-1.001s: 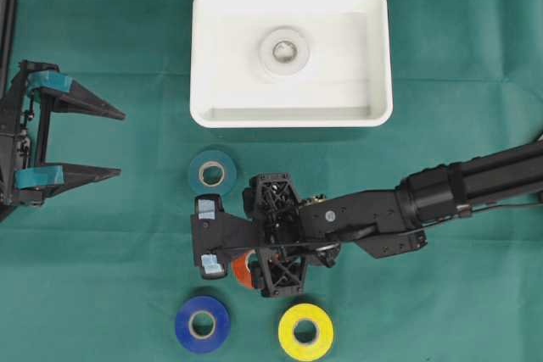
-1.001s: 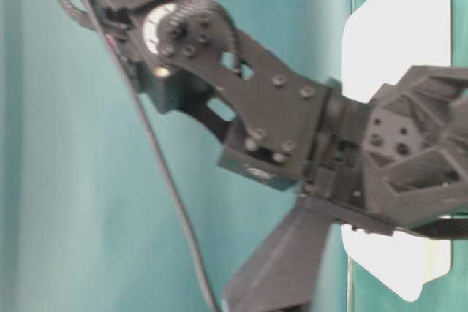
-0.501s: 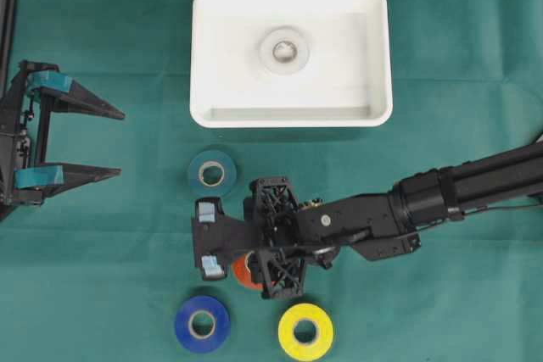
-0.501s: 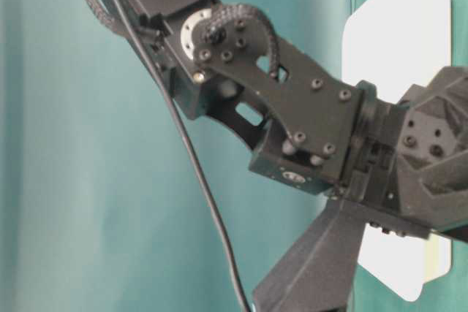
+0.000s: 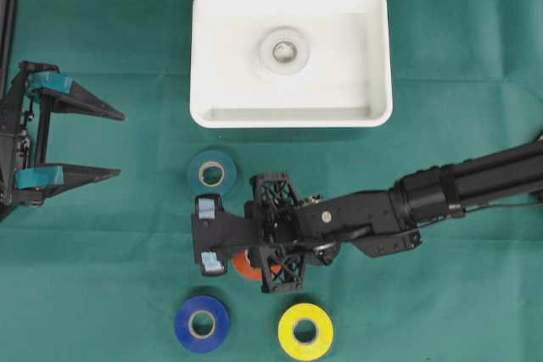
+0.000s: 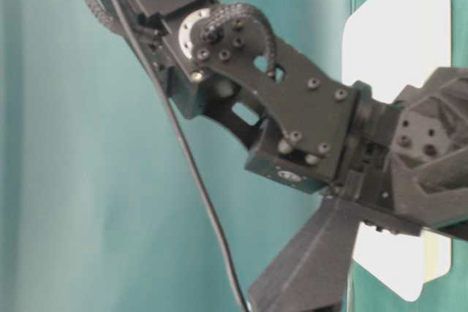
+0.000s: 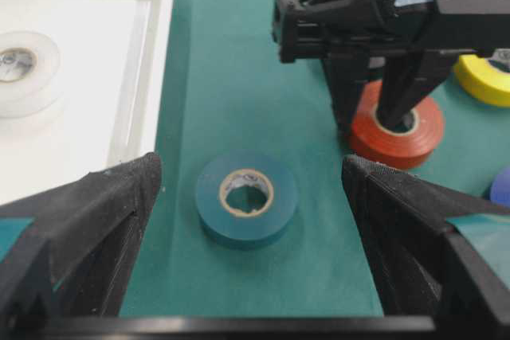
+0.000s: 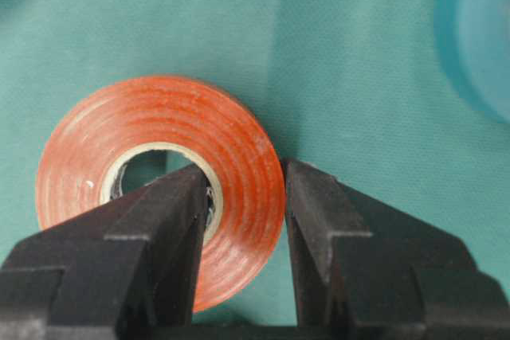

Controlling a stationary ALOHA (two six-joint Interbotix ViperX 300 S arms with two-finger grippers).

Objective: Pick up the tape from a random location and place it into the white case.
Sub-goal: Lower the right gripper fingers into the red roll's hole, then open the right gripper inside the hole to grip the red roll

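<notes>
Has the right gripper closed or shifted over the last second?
Yes. The right gripper has closed on the wall of the orange tape roll. In the overhead view it has barely shifted relative to the white plastic case.

- The right gripper (image 5: 222,246) and its arm lie across the green cloth (image 5: 102,294) from the right edge, barring the middle.
- The teal roll (image 5: 211,173) sits between that arm and the white case (image 5: 373,57); bare cloth shows around it.
- The blue roll (image 5: 202,323) and yellow roll (image 5: 305,331) line the near edge, a gap between them.
- The left gripper (image 5: 110,143) stands at the left edge, bare cloth before it.
- A clear roll (image 5: 283,50) occupies the case's middle.
</notes>
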